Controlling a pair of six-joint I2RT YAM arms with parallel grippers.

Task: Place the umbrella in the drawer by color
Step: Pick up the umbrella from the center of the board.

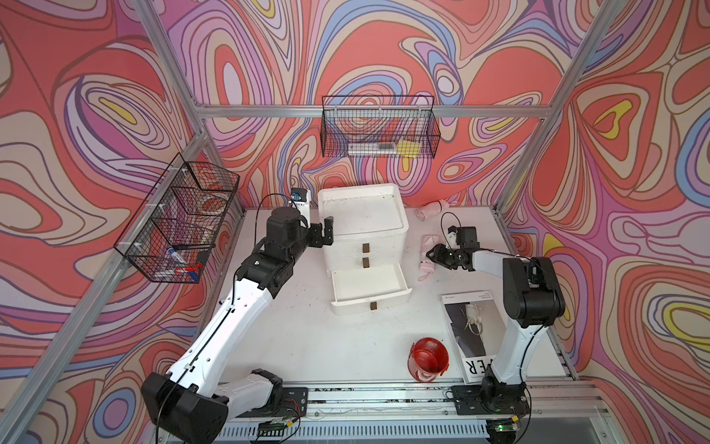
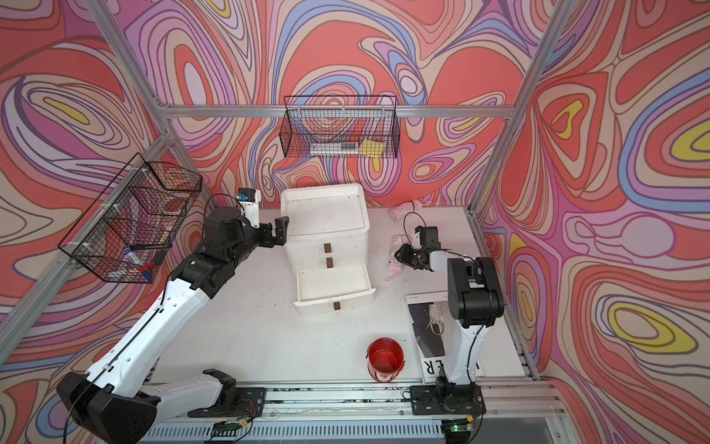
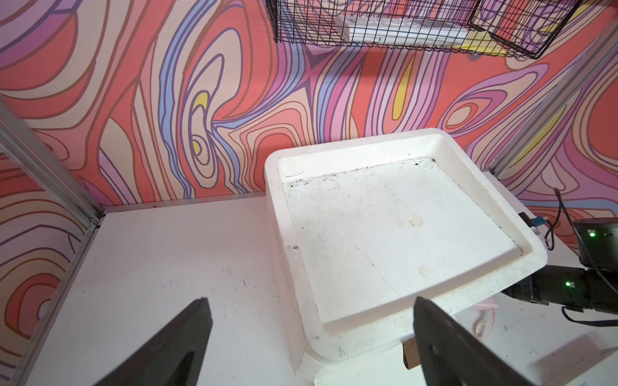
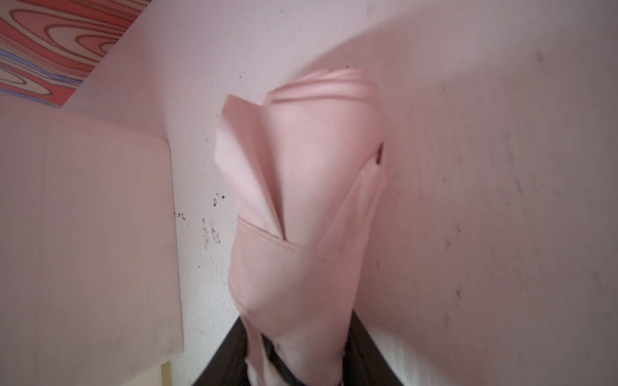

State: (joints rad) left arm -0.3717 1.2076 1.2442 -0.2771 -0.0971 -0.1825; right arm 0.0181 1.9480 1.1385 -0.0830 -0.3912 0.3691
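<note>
Umbrella (image 4: 301,207) folds, right wrist view only

I can see two pink umbrellas (image 1: 426,243) (image 1: 428,210), one white chest (image 1: 361,215) with three drawers (image 1: 372,303), two wire baskets (image 1: 180,219) (image 1: 380,127), one red bucket (image 1: 428,359), one magazine (image 1: 468,330) and two robot arms (image 1: 238,303) (image 1: 516,334). One drawer is open and two are shut.

Walls (image 1: 384,50) all round: swirled red, pink, lilac print. Aluminium frame bar (image 1: 269,111) across upper centre. Wire basket (image 1: 380,130) hung upper centre; second basket (image 1: 180,223) left. Scuffed white worktop (image 1: 307,346) below, evenly lit.
</note>
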